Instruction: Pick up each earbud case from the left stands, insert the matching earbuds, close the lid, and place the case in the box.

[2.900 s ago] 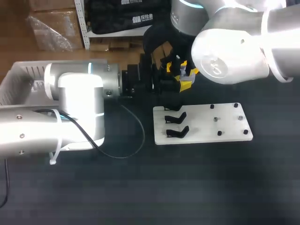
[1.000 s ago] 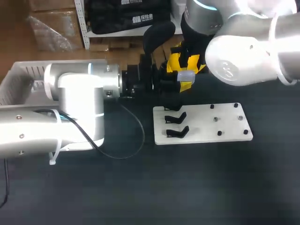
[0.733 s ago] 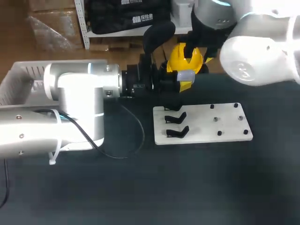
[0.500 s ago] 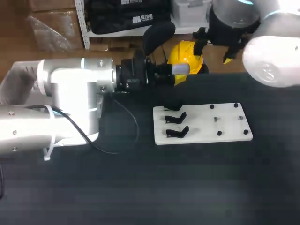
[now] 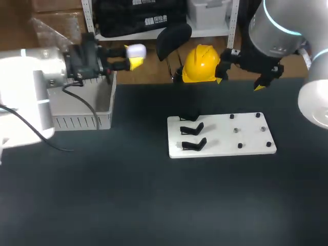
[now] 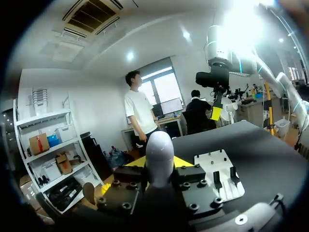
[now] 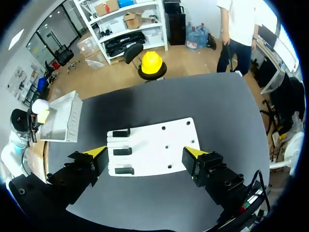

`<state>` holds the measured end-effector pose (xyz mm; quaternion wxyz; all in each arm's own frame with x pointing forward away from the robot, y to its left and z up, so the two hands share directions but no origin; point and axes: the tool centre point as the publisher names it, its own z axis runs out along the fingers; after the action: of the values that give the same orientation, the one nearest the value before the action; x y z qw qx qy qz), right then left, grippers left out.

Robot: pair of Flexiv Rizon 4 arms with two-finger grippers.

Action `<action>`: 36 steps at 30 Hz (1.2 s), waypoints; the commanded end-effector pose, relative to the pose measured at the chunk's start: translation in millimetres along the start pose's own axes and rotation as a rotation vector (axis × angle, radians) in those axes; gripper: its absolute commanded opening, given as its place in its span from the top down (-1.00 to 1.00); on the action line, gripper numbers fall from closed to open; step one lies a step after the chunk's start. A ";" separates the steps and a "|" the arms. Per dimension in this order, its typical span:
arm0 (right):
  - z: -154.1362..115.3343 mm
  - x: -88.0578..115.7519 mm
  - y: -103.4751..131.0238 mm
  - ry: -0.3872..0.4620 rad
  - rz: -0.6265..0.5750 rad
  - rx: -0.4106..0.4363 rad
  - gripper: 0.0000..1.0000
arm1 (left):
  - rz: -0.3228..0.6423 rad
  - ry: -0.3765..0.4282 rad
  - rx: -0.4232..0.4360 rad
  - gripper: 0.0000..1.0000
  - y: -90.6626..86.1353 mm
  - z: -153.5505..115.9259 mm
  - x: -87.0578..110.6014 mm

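A white earbud case [image 5: 136, 50], lid closed, sits between the yellow tips of my left gripper [image 5: 134, 57], which is shut on it above the far right corner of the grey box [image 5: 84, 108]. In the left wrist view the case [image 6: 160, 153] stands upright between the fingers of that gripper [image 6: 159, 166]. The white board [image 5: 220, 134] carries three bare black stands [image 5: 192, 136] on its left side. My right gripper [image 5: 242, 78] hangs open and empty over the table's far edge, behind the board. In the right wrist view its gripper [image 7: 145, 153] is high above the board [image 7: 154, 145].
Small dark pegs [image 5: 250, 130] dot the right half of the board. The box [image 7: 63, 121] stands at the table's far left. A black cable [image 5: 77, 105] trails from my left arm over the box. Dark tabletop [image 5: 154, 205] spreads in front of the board.
My left arm has swung left with the case, from behind the board to over the box. My right gripper has let go, opened wide and drawn back to the right.
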<state>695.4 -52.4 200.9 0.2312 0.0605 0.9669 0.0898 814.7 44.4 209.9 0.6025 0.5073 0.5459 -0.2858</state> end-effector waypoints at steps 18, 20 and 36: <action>10.4 26.9 11.7 -0.097 -0.066 -0.013 -1.00 | -0.096 0.184 -0.089 1.00 18.1 -129.6 82.8; 9.9 27.1 13.1 -0.098 -0.068 -0.017 -1.00 | -0.108 0.228 -0.081 1.00 20.7 -125.6 98.1; 13.5 25.3 20.3 -0.084 -0.085 -0.019 -1.00 | -0.182 0.284 -0.115 0.72 31.1 -92.9 172.8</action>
<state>677.0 -27.6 183.3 0.2777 0.0210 0.9566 0.0857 840.8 182.7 71.1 0.5242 0.4540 0.6821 -0.2319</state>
